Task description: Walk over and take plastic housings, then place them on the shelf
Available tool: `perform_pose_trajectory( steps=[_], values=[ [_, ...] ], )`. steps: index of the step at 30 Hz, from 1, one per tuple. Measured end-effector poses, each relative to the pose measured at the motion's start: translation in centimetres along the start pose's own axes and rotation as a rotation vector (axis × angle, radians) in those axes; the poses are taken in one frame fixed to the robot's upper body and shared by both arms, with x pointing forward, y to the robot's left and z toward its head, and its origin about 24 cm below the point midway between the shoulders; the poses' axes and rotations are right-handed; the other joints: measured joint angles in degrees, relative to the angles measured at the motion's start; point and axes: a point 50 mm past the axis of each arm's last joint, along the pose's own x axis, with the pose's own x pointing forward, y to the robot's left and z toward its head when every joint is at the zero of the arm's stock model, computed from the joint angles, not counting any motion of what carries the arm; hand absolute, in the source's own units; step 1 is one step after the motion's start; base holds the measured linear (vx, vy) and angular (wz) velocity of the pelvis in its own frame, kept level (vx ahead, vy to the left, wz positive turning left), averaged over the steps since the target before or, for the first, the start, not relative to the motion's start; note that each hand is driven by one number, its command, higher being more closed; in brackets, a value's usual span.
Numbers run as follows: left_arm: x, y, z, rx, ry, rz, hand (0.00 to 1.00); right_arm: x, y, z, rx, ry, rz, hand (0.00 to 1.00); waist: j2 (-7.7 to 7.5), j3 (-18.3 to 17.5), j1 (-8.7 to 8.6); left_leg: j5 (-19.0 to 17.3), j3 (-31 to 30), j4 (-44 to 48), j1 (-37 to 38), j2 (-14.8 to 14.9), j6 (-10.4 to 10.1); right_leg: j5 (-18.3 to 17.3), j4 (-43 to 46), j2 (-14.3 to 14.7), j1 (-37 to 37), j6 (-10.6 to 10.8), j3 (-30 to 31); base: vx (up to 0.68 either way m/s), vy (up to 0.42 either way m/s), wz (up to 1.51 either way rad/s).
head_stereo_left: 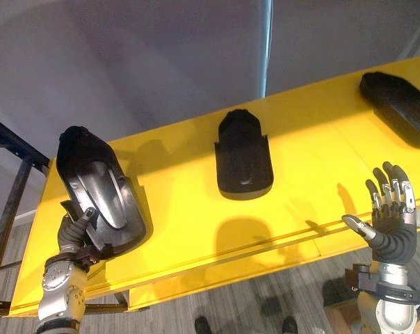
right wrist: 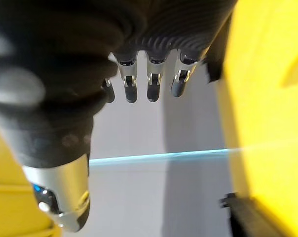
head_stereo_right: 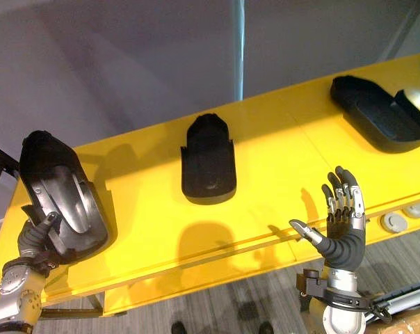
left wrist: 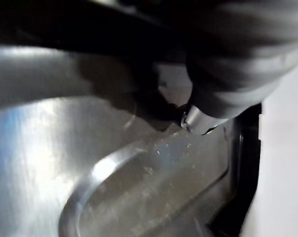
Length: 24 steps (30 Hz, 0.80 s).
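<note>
**Left eye view.**
- You have the left hand (head_stereo_left: 74,233) at the left end of the yellow shelf (head_stereo_left: 175,223). Its thumb lies over the lower rim of the held housing (head_stereo_left: 99,188) and its fingers are behind it, so it is clamped on that piece.
- The held housing is tilted, hollow side facing you. You cannot tell whether it rests on the shelf.
- The middle housing (head_stereo_left: 243,156) lies flat on the shelf, well apart from the held one.
- The far housing (head_stereo_left: 398,101) lies flat at the right end.

**Right eye view.**
- The right hand (head_stereo_right: 342,223) is raised in front of the shelf's front edge. It is spread wide and carries nothing.

**Left wrist view.**
- The thumb (left wrist: 201,121) presses on the housing's glossy inner face.

**Right wrist view.**
- The fingers (right wrist: 154,86) are straight and empty, with the shelf just beside them.

**Step in hand, as a judgement.**
- You are placing the third housing, with two already down.

**Next move.**
- Lay the piece flat on the bare left stretch, clear of the end.
- Let go only once it sits level.
</note>
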Motion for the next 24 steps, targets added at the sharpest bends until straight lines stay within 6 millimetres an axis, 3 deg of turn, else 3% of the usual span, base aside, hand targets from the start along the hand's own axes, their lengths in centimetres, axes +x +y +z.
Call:
perform_pose_trajectory(
  steps=[8,9,24],
  values=[
    [1.0,1.2,2.6,0.063,-0.024,0.018,1.0,-0.3,-1.6,0.3,-0.128,-0.017,-0.117,0.0,0.02,3.74,-1.08,0.39,0.92,-0.44,-0.77,-0.08,0.21,-0.04,0.6,0.04,-1.9,-0.07,0.95,-0.02,0.006,-0.04],
    [1.1,1.2,3.0,0.084,-0.03,0.024,0.0,-0.3,-1.6,0.4,-0.134,-0.018,-0.128,0.0,-0.05,4.17,-1.12,0.39,0.96,-0.4,-0.78,-0.08,0.21,-0.04,0.86,0.04,-1.98,-0.07,1.04,0.0,0.0,0.0],
    [3.1,2.0,7.7,0.282,-0.114,0.147,0.0,-0.7,-2.0,0.3,-0.144,-0.006,-0.154,0.0,-1.68,6.19,-1.4,0.38,1.09,-0.03,-1.04,0.09,0.2,0.16,1.12,0.2,-2.19,0.12,1.21,0.0,0.0,0.0]
  ],
)
